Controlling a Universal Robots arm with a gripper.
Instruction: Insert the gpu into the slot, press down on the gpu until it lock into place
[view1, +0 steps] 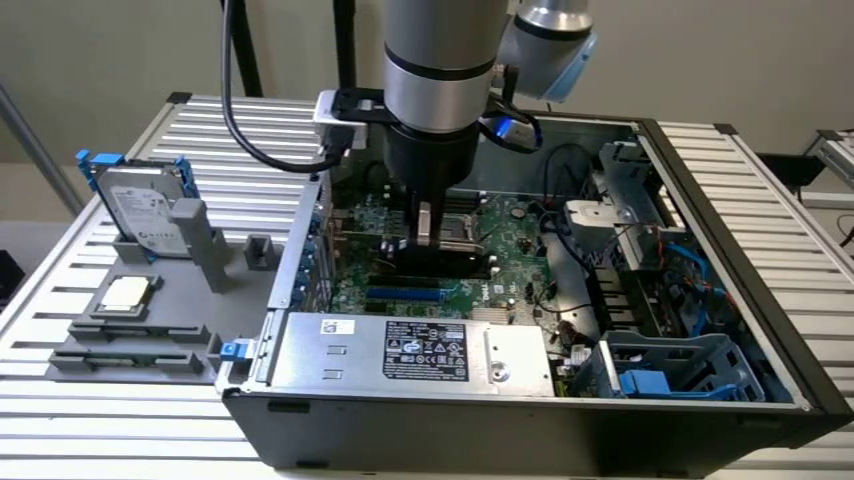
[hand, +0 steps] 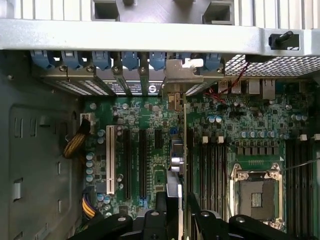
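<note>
**Item 1: the gpu**. Flat rectangular card with a black plastic cover over a green circuit board and a thin silver metal bracket at one end. It stands on edge inside the case, over the motherboard. The bracket end meets the rear wall's row of blue-tabbed bay openings.

**Item 2: my end effector**. Clamped on the gpu's upper edge, one finger on each face of the card.

**Item 3: the slot**. Long, narrow, bright-blue plastic connector strip. In the exterior view it lies just beside the foot of the card. The card hides the join, so I cannot tell whether its contacts sit in the slot.

**Status.** As I judge it, the card is carried in and lined up over the board. Full seating and the lock are not shown as done.

**Surroundings, working outward:**
- green motherboard
- row of black parallel memory slots
- square silver processor socket
- large grey metal box with a white label
- open black computer case
- ribbed aluminium table
- silver hard drive with blue rails, standing well apart from the case
</note>
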